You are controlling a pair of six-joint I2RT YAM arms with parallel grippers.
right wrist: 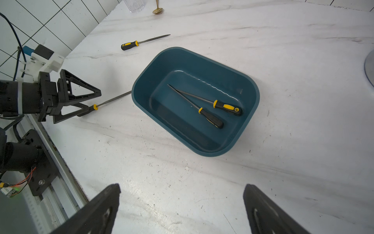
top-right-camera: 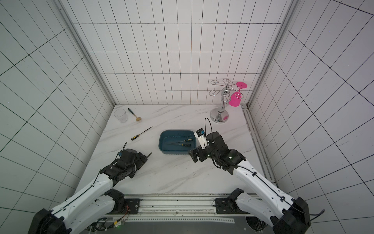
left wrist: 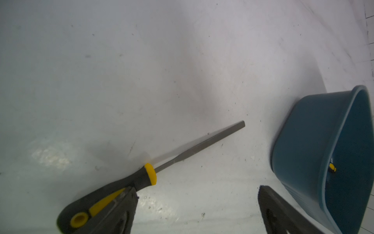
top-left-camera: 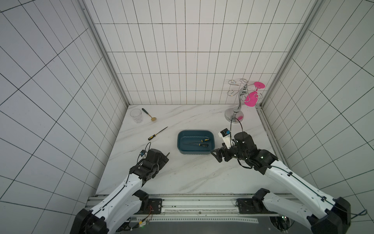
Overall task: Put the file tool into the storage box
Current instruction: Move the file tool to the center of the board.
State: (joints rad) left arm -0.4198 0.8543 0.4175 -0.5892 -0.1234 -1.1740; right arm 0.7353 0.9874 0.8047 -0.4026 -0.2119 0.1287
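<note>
Lying flat on the white marble bench (top-left-camera: 182, 178), the file (left wrist: 202, 144) has its black-and-yellow handle at one finger of the left end effector (left wrist: 198, 189), whose jaws stand wide with nothing clamped; whether that finger touches the handle I cannot tell. Its long axis runs from the handle toward the storage box (right wrist: 141, 91), tip near the wall but apart. The left arm is plainly nearer; the right end effector (right wrist: 182, 186), also wide and empty, hovers by the box. Inside it lie two files (right wrist: 227, 107); another file (top-left-camera: 157, 133) lies farther back. The bench looks smooth, with ample room around.
</note>
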